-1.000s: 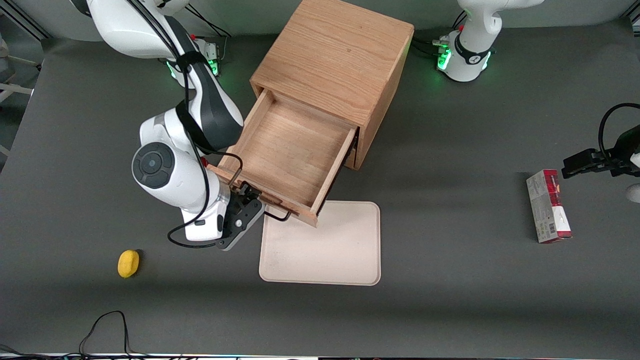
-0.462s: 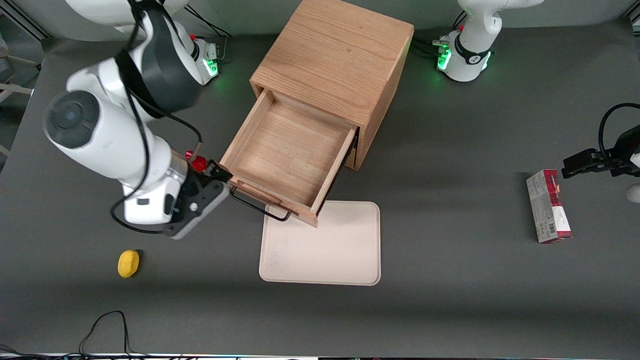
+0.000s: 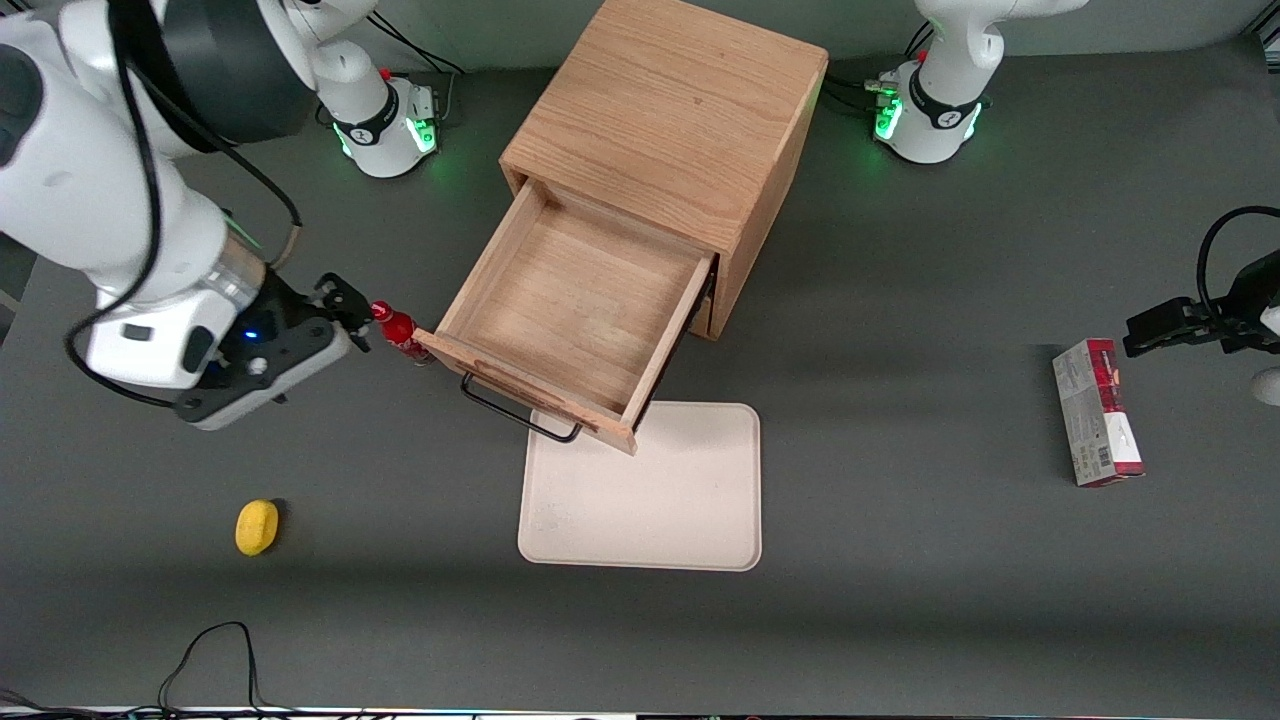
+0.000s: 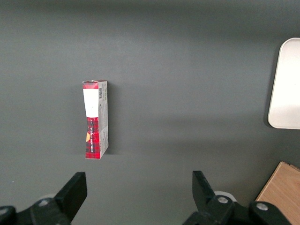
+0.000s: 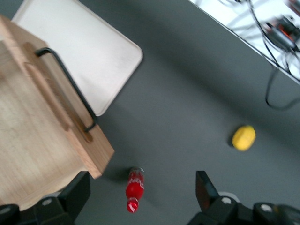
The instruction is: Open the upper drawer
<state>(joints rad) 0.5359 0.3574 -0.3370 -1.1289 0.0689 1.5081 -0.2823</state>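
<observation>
The upper drawer [image 3: 575, 300] stands pulled far out of the oak cabinet [image 3: 665, 110], its shallow wooden inside bare. Its black wire handle [image 3: 515, 410] faces the front camera and nothing holds it. The right wrist view shows the drawer's front corner [image 5: 33, 140] and the handle [image 5: 70, 89]. My right gripper [image 3: 345, 310] is open and empty, raised above the table beside the drawer, toward the working arm's end. In the right wrist view the gripper [image 5: 140, 190] has its jaws wide apart above a small red bottle [image 5: 134, 187]. The lower drawer is mostly hidden under the upper one.
The red bottle [image 3: 400, 330] stands by the drawer's front corner. A beige tray [image 3: 650, 490] lies in front of the drawer, partly under it. A yellow object [image 3: 257, 526] lies nearer the front camera. A red-and-white box [image 3: 1097, 412] lies toward the parked arm's end.
My gripper has let go of the handle and moved up and away from the drawer toward the working arm's end. The drawer has stayed open. The red bottle has come more fully into sight.
</observation>
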